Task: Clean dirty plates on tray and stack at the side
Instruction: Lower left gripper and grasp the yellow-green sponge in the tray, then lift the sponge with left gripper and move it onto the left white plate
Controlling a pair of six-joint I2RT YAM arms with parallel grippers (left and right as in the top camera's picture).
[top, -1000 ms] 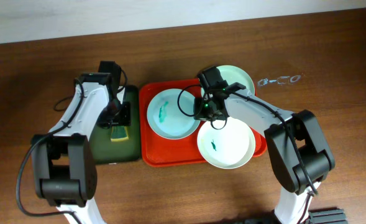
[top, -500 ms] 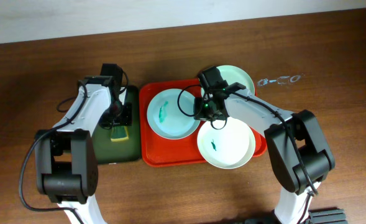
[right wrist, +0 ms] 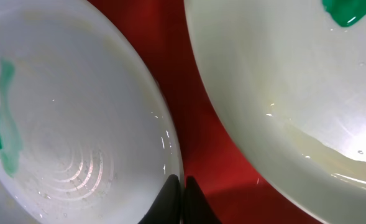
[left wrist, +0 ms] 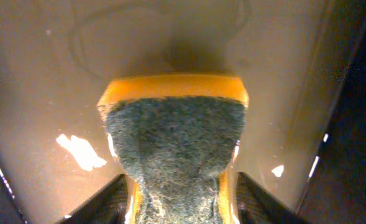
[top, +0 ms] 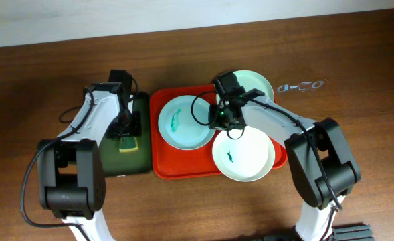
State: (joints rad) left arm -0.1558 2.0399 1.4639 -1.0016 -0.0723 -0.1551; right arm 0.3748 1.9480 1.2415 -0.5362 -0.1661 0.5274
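Three pale plates lie at the red tray (top: 162,167): a left plate (top: 180,124) with a green smear, a front right plate (top: 245,157) with a small green smear, and a back plate (top: 258,83) partly off the tray's far right corner. My right gripper (top: 217,122) is shut on the left plate's right rim (right wrist: 77,124), with the jaws (right wrist: 183,186) pinching the edge beside the front right plate (right wrist: 282,93). My left gripper (top: 126,128) is part open around a yellow sponge with a green scouring pad (left wrist: 176,137), and its jaws (left wrist: 179,208) are on both sides of it.
A dark green tray (top: 126,162) lies left of the red tray, and the sponge (top: 128,144) rests on it. A small clear object (top: 302,86) lies on the wooden table at the back right. Red tray floor (right wrist: 201,124) shows between the two plates.
My left arm has moved slightly lower and is still moving slowly. The right arm and the plates have not moved.
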